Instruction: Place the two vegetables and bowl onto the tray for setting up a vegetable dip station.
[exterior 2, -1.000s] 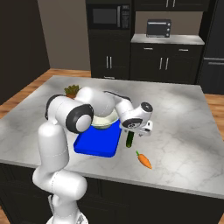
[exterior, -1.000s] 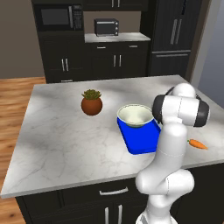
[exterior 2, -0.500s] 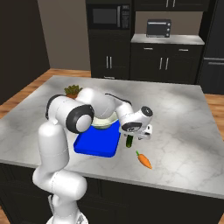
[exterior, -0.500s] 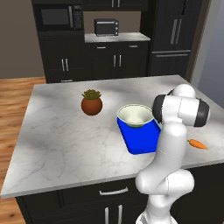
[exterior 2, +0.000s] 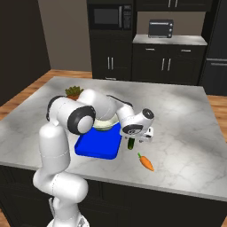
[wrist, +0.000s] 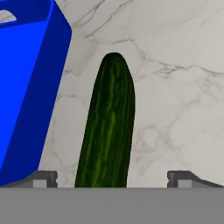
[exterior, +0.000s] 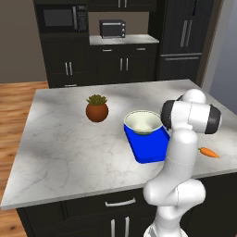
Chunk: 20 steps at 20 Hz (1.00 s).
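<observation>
The dark green cucumber lies on the marble counter just right of the blue tray. My gripper hangs low over it, open, with a fingertip on either side and nothing gripped. From the right base view the gripper is above the cucumber, next to the tray. The orange carrot lies on the counter nearer the front edge, also seen as the carrot. The cream bowl sits at the far end of the tray.
A spiky plant in a round brown pot stands on the counter left of the bowl. The counter's front edge runs close below the carrot. Dark cabinets, a microwave and a toaster oven line the back wall.
The gripper has come down a little closer to the cucumber, still open. The cucumber, carrot, bowl and tray have not moved.
</observation>
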### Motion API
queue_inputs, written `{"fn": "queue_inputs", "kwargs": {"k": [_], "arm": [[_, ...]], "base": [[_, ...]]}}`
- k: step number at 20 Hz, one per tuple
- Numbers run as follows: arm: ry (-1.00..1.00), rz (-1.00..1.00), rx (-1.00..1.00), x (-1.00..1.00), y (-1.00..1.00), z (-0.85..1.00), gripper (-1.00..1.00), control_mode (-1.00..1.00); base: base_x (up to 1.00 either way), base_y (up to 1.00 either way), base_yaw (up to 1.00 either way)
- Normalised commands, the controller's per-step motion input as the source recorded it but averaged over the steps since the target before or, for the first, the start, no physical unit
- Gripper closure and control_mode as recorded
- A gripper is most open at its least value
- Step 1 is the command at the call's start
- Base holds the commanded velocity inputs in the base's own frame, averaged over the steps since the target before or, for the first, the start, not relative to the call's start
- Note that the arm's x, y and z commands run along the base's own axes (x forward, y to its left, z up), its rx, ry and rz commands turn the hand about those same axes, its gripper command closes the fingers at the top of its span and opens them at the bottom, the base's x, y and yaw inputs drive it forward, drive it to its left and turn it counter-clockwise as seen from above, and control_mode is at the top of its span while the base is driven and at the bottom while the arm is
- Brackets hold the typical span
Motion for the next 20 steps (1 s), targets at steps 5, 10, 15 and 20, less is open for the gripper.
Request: {"fn": "queue_inputs", "kwargs": {"k": [5, 10, 15, 20], "arm": [[0.0, 0.0, 0.0, 0.0, 0.07, -0.09, -1.0, -1.0], [0.0, 0.0, 0.0, 0.0, 0.0, -0.12, 1.0, -1.0], [0.0, 0.0, 0.0, 0.0, 0.0, -0.07, 1.0, -1.0], [0.0, 0.0, 0.0, 0.0, 0.0, 0.0, 1.0, -1.0]], "base": [[0.0, 0.0, 0.0], [0.0, 0.0, 0.0], [0.0, 0.0, 0.0], [0.0, 0.0, 0.0]]}}
